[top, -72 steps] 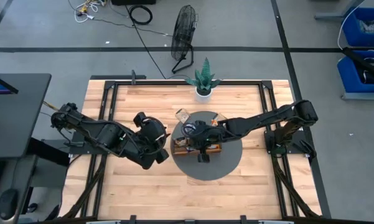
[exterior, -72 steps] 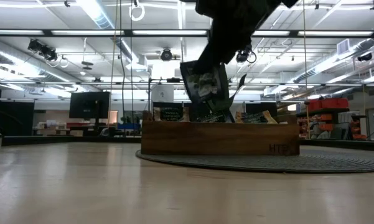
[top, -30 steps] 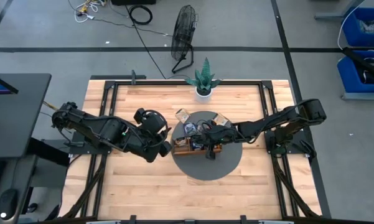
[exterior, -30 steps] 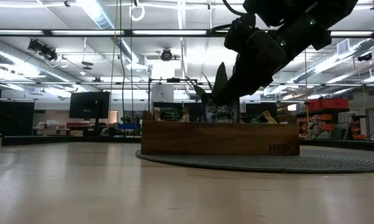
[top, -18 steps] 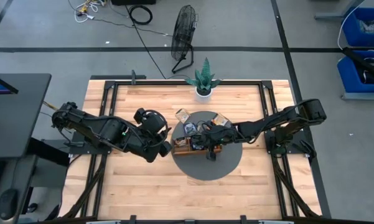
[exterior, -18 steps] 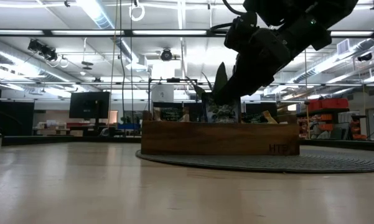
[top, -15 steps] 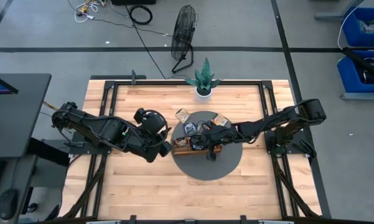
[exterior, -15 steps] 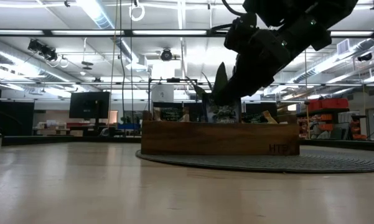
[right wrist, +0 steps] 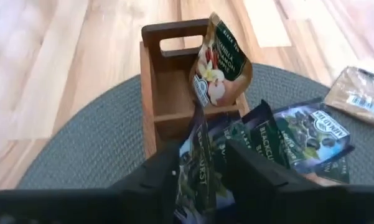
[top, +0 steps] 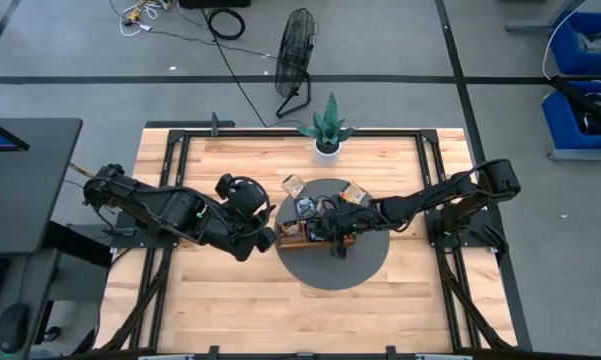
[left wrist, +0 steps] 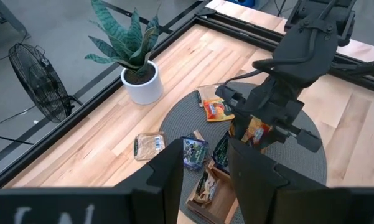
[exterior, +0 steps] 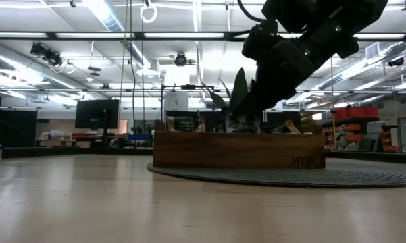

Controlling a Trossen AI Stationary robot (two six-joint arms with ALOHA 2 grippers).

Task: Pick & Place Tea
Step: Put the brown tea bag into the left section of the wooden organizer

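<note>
Lowered from above, one dark sachet [right wrist: 202,163] now stands in the tray [right wrist: 168,93] between the right fingers [right wrist: 261,174], parted.

The right arm [left wrist: 299,68] hangs over the wooden tray [left wrist: 213,193] beside a potted plant [left wrist: 134,56].

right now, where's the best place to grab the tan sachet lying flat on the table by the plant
The tan sachet lies flat on the wood beside the grey mat, apart from the wooden tray. Come straight down and pinch across its two short edges, probably from the bare table side, since the mat and other sachets crowd the opposite side.
</note>
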